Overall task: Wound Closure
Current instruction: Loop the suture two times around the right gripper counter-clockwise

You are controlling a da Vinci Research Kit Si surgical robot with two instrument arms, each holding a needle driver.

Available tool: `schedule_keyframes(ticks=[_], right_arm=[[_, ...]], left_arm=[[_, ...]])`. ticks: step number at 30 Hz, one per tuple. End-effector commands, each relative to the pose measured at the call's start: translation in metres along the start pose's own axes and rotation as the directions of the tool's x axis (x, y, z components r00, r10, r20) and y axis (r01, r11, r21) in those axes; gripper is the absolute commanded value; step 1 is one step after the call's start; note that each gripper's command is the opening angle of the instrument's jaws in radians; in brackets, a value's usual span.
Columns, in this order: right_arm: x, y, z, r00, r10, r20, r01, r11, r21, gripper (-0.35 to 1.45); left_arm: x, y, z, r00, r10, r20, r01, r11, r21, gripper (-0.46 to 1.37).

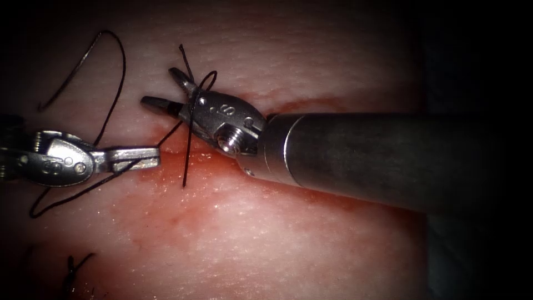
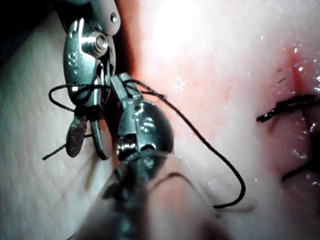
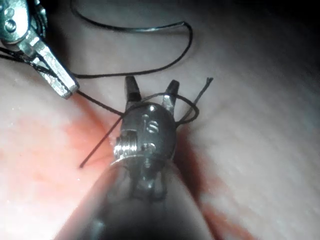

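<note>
My left tool (image 1: 154,157) comes in low from the left, jaws shut on the black thread (image 1: 114,94), which runs on from them toward the cut (image 1: 311,105). Its own view shows the same hold (image 2: 116,80). Just above and to its right, my right tool (image 1: 160,86) has its jaws open and holds nothing. The thread is wound in a loop (image 1: 201,83) around this tool just behind the jaws, as the right wrist view (image 3: 151,84) also shows. One short thread end (image 1: 183,51) sticks up beyond the jaws. Another end (image 1: 185,178) hangs down over the tissue (image 1: 288,244).
Red fluid (image 1: 183,222) wets the tissue below the tools. A long slack arc of thread (image 1: 83,55) lies at the upper left. An earlier stitch with dark knot ends (image 1: 72,266) sits at the lower left, also in the left wrist view (image 2: 287,107).
</note>
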Motion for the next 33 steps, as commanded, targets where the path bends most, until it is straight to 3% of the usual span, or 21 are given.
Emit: schedule_keyframes(ticks=[1, 19, 33], right_arm=[[0.0001, 0.0, -0.0001, 1.0, -0.002, -0.002, 0.002, 1.0, 0.013, 0.65], [-0.0003, -0.0007, -0.0006, 0.999, -0.043, 0.007, 0.04, 0.971, 0.237, 0.65], [-0.002, -0.0016, -0.0006, 0.995, -0.087, -0.043, 0.097, 0.911, 0.401, 0.64]], left_arm=[[0.0, 0.0, 0.0, 1.0, -0.002, -0.002, 0.002, 1.0, -0.013, -0.35], [0.0017, -0.0021, 0.0003, 0.998, -0.01, -0.054, 0.005, 0.995, -0.1, -0.35], [0.0019, -0.0044, 0.0008, 0.998, -0.042, -0.052, 0.036, 0.993, -0.112, -0.35]])
